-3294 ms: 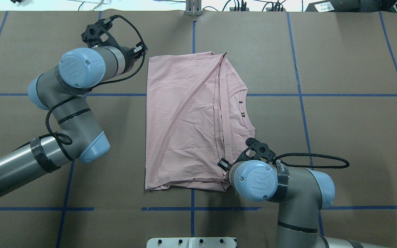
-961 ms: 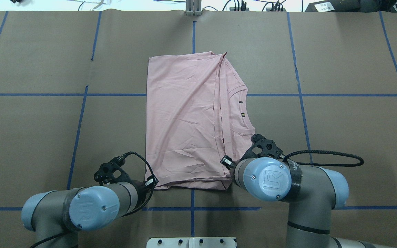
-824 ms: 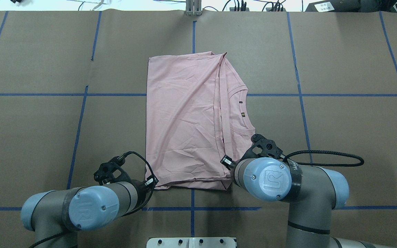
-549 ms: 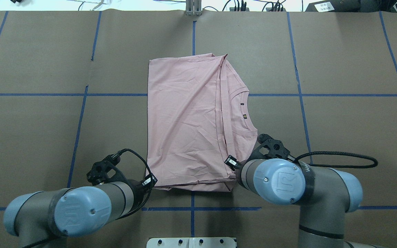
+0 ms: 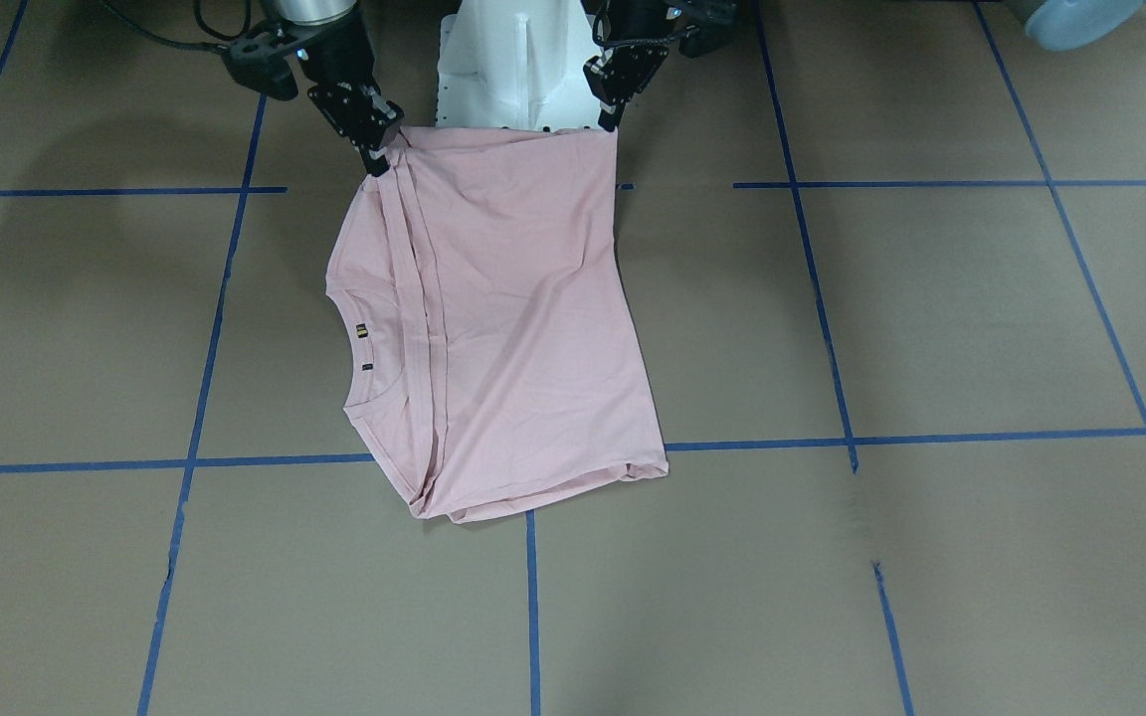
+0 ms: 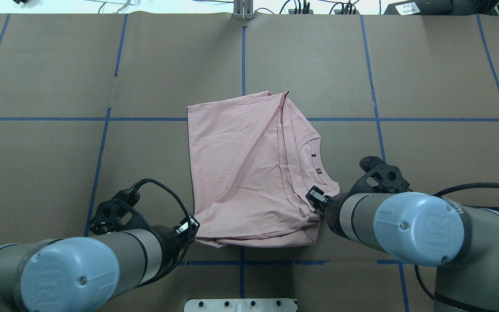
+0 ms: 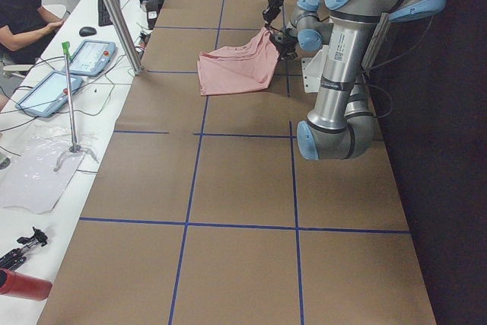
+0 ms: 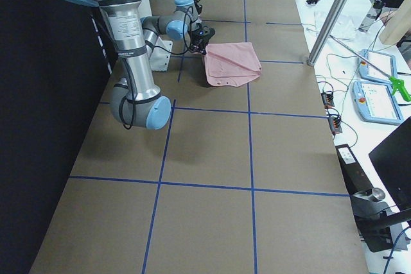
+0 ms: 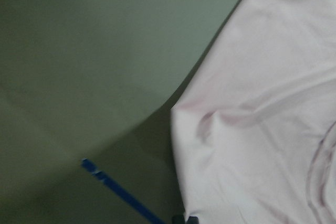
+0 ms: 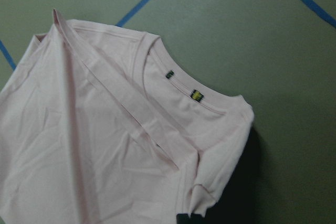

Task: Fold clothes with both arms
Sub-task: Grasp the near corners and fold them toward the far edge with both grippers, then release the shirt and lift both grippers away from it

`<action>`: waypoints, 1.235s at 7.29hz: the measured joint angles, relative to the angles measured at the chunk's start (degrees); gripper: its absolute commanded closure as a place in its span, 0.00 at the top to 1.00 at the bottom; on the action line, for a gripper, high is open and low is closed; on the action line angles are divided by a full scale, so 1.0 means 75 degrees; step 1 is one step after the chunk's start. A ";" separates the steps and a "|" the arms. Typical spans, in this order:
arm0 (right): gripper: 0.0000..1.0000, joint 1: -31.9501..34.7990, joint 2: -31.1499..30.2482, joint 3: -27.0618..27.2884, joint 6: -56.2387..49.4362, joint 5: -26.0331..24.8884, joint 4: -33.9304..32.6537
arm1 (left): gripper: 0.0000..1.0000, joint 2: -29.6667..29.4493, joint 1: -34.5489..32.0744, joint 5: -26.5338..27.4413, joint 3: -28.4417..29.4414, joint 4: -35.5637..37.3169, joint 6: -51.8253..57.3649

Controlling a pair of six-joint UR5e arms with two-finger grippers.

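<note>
Pale pink and soft-looking, the T-shirt (image 6: pixel 249 173) lies on the brown paper table (image 6: pixel 427 86) straight out from the white pedestal base (image 5: pixel 513 60). It is already folded lengthwise into a rough rectangle. The edge nearest the base is raised off the paper, while the edge farthest from the base rests flat. The left gripper (image 5: pixel 614 117) is closed on the raised corner to the base's left, and the right gripper (image 5: pixel 377 157) is clamped on the raised corner to its right. This looks like the cross-fold. The next move would call for both arms to carry that edge away from the base at matching height and pace, keeping it taut, then lay it square on the far edge before letting go. The ribbed collar (image 5: pixel 354 348) with two small tags shows on the side to the base's right, beside a long folded band. Shallow creases cross the cloth, no print shows, and the far corners sit slightly uneven.
</note>
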 measured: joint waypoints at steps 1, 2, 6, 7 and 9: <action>0.00 0.0687 0.0588 -0.0825 -0.0286 0.0470 0.0083 | 0.00 -0.0292 -0.0565 0.0014 0.0567 -0.0036 0.0567; 0.00 0.1166 0.1029 -0.1626 -0.0555 0.0761 0.0324 | 0.00 -0.0621 -0.1019 0.0119 0.1319 -0.0210 0.1081; 0.00 0.1973 0.2024 -0.4001 -0.1072 0.1721 0.1384 | 0.00 -0.1011 -0.1559 0.0634 0.3109 -0.1241 0.2071; 0.11 0.2042 0.2268 -0.4475 -0.1258 0.1811 0.1438 | 0.00 -0.1027 -0.1655 0.0692 0.3492 -0.1766 0.2260; 1.00 0.2341 0.3022 -0.6393 -0.2142 0.1993 0.2233 | 0.58 -0.1042 -0.2306 0.0589 0.4878 -0.3614 0.3336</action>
